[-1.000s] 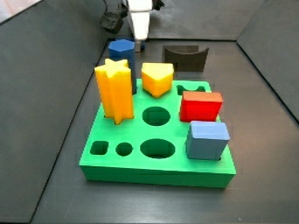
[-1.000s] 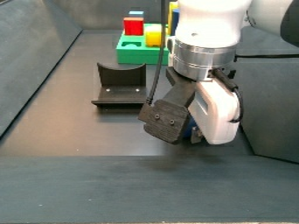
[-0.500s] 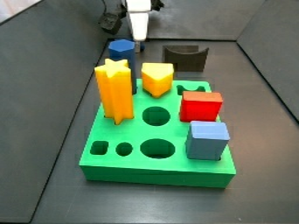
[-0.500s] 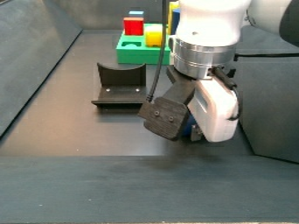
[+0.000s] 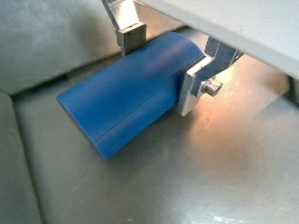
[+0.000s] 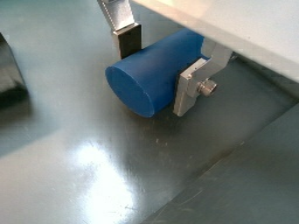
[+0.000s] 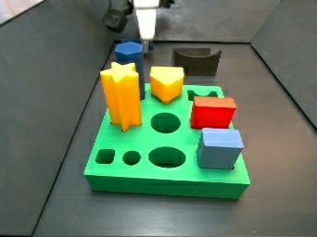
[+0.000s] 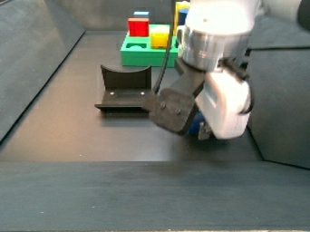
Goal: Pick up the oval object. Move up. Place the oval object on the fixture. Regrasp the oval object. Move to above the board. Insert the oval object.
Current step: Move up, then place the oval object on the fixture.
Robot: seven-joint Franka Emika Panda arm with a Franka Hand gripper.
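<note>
The oval object (image 5: pixel 128 92) is a dark blue peg with rounded sides, held on its side above the grey floor. My gripper (image 5: pixel 162 63) straddles it, one silver finger on each flank, shut on the oval object (image 6: pixel 152 74); its flat oval end faces outward. In a side view the gripper (image 8: pixel 194 125) hangs low in front of the fixture (image 8: pixel 121 86), with the green board (image 8: pixel 145 56) behind. From the opposite side view the board (image 7: pixel 161 174) is in front, the fixture (image 7: pixel 196 60) stands behind it, and the peg is hidden.
On the board stand a yellow star peg (image 7: pixel 120 93), a yellow peg (image 7: pixel 168 83), a red block (image 7: pixel 213 113), a grey-blue cube (image 7: pixel 220 148) and a brighter blue hexagonal peg (image 7: pixel 128 51). Dark bin walls (image 8: pixel 36 72) enclose the floor.
In the side view facing the arm, the hand and wrist sit slightly higher than before and look blurred. The board, its pegs and the fixture have not moved.
</note>
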